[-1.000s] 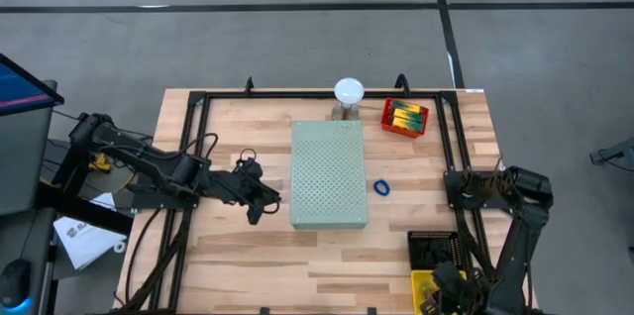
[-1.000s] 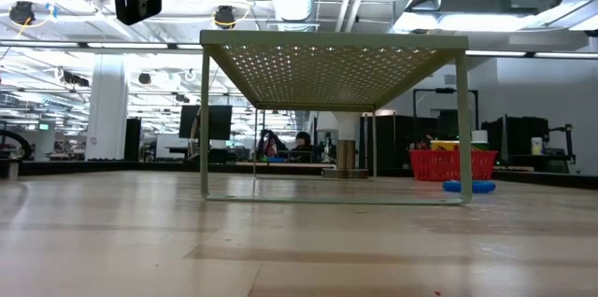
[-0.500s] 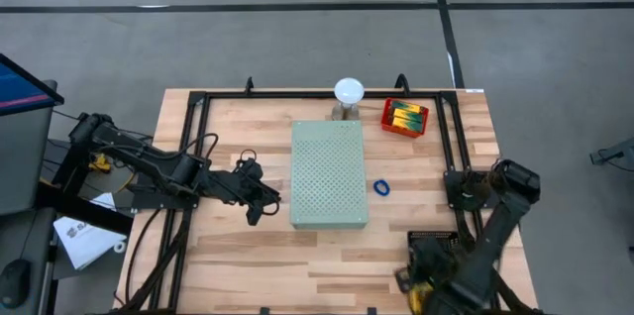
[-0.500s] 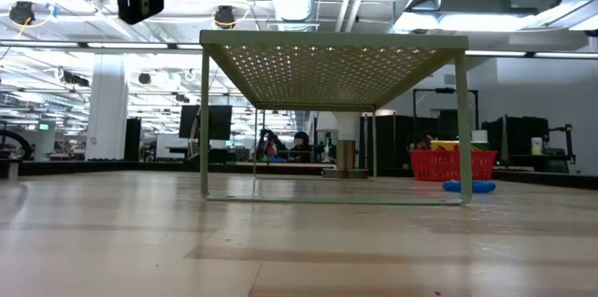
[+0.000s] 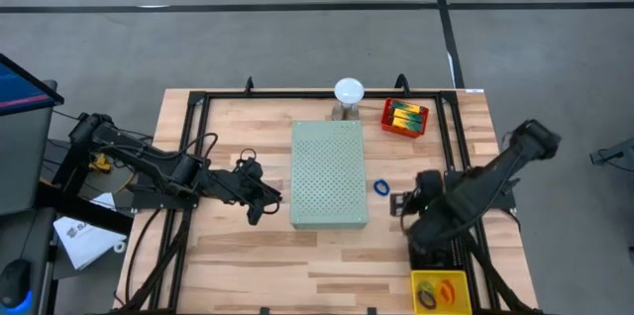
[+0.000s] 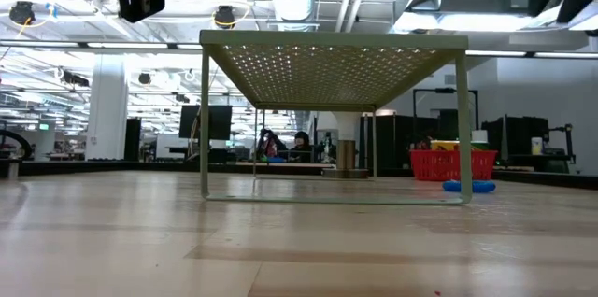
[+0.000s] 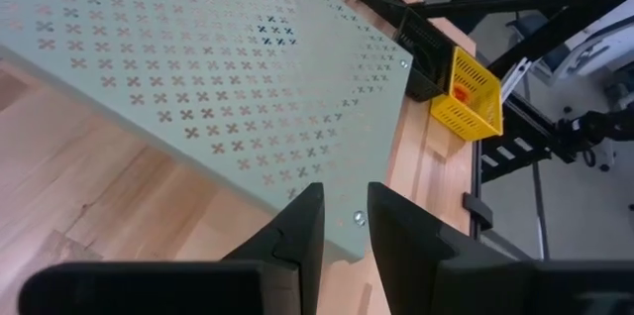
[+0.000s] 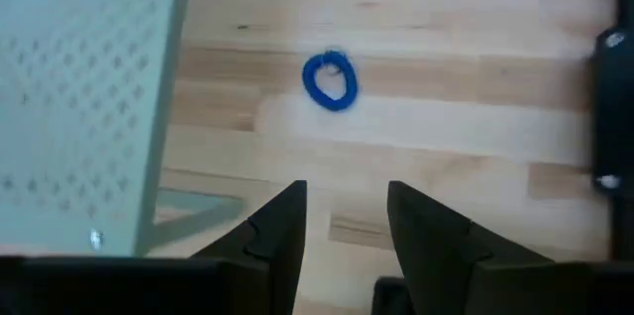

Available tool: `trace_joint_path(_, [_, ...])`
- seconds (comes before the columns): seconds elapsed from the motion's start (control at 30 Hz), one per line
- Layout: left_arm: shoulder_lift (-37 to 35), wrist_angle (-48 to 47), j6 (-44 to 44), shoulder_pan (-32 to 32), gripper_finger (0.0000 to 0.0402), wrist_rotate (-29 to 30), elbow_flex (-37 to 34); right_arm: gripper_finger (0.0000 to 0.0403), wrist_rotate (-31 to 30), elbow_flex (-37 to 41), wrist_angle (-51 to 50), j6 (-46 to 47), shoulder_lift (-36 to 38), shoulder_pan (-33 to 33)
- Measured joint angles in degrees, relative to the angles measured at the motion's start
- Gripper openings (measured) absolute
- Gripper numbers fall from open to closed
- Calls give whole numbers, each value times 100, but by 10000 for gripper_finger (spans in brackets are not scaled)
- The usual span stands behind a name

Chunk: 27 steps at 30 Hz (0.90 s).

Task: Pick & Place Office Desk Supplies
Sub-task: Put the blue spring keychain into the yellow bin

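two claws in the high view: my left claw (image 5: 260, 199) sits just left of the pale-green perforated board (image 5: 329, 173), my right claw (image 5: 401, 203) hangs near the blue band loop (image 5: 381, 188), which lies on the surface (image 5: 248, 256) right of the board. red basket (image 5: 405, 117) at far edge, yellow bin (image 5: 441, 289) at near right corner with loops inside. low view: loop beside board's right leg, red basket behind. left wrist: fingers (image 7: 302, 236) slightly apart, nothing held, board corner ahead. right wrist: fingers (image 8: 282, 226) parted, empty, blue loop ahead, no contact.
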<state>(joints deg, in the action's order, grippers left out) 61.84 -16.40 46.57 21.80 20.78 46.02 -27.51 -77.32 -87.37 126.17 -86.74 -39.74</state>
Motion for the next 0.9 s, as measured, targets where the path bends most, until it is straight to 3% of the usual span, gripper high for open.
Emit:
trace_joint_path(0.23, [0,109,0,0,76,41,2,150,-125,2480,2599,-113,1775,641])
trace_joint_path(0.37, [0,122,1,0,76,54,2,152,31,3548,3759,-407,2249,1035])
trace_joint_path(0.9, [0,345,90,-138,76,69,2,147,963,4667,5521,-1910,1886,2535])
